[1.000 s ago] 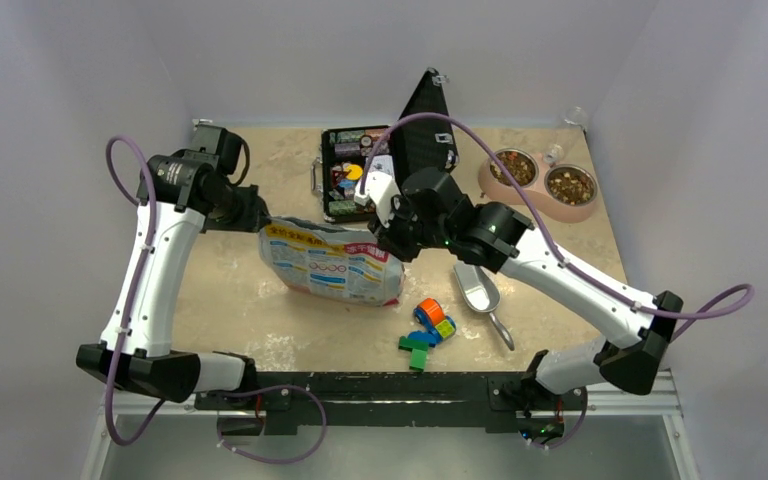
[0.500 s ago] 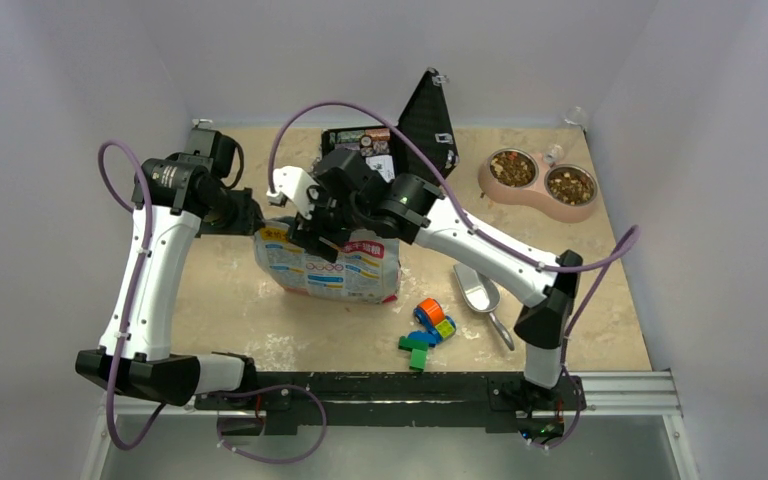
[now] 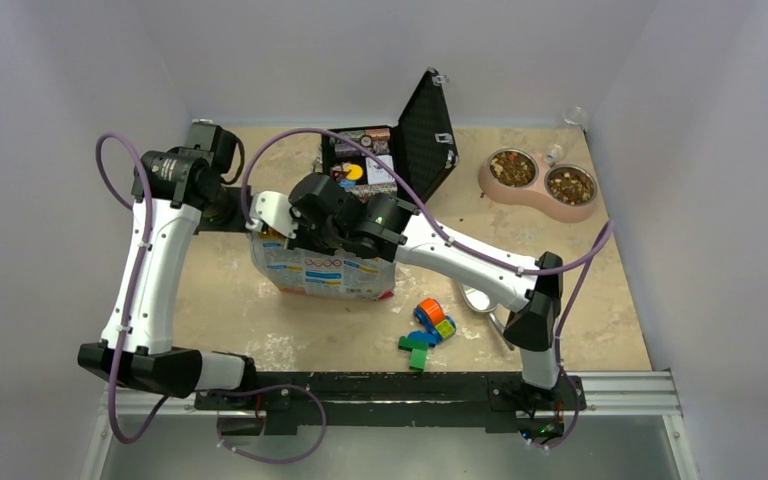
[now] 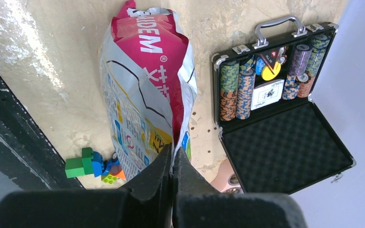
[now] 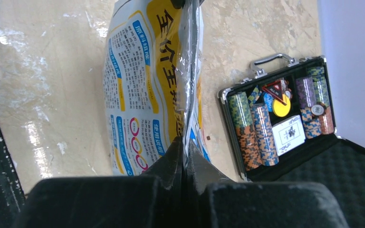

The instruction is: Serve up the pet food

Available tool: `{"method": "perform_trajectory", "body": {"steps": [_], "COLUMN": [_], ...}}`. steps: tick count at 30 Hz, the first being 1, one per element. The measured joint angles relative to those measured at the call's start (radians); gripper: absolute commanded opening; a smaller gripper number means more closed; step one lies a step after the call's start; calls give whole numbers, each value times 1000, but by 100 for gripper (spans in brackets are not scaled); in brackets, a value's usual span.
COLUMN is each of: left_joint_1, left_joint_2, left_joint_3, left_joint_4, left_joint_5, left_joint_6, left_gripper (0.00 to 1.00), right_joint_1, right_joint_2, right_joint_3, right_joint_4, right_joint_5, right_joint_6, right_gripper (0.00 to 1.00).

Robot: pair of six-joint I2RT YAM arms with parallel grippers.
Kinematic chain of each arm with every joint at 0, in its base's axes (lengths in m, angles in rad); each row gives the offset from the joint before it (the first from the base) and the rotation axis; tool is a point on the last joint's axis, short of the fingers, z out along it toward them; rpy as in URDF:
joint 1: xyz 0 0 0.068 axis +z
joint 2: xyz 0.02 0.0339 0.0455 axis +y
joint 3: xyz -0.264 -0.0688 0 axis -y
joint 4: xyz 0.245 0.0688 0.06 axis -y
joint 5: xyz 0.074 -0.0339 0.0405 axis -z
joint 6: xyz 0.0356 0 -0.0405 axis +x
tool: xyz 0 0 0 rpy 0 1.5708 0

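The pet food bag (image 3: 325,270), white with blue and yellow print, stands on the table mid-left. My left gripper (image 3: 249,222) is shut on its left top corner. In the left wrist view the jaws (image 4: 172,154) pinch the bag (image 4: 142,95) at its edge. Just right of the left one, my right gripper (image 3: 290,237) is also shut on the top edge. The right wrist view shows its jaws (image 5: 184,145) clamped on the seam of the bag (image 5: 138,90). Brown pet food (image 3: 513,168) fills both cups of a pink double bowl (image 3: 540,196) at the back right.
An open black case of poker chips (image 3: 380,165) stands behind the bag, close to both wrists. A metal scoop (image 3: 477,298) lies partly under the right forearm. Toy blocks and a toy car (image 3: 425,328) sit near the front edge. Walls close in on three sides.
The right arm swung left along the bag's top, from its right end to beside the left gripper, and is now shut on the edge. The bag now stands more upright.
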Motion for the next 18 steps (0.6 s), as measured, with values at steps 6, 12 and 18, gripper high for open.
{"method": "perform_trajectory", "body": {"steps": [6, 12, 18], "left_joint_1": [3, 3, 3], "left_joint_2": [-32, -217, -276], "left_joint_3": [-30, -225, -315], "left_joint_4": [42, 163, 255], "left_joint_5": [21, 80, 180], "left_joint_6": [30, 14, 4], "left_gripper": [36, 52, 45], "right_joint_1": [-16, -19, -20], "right_joint_2": [-5, -4, -31], "right_joint_3": [4, 14, -24], "right_joint_4": [-15, -36, -20], "right_joint_5": [-60, -87, -100], "right_joint_6": [11, 19, 14], "right_gripper": [0, 2, 17]}}
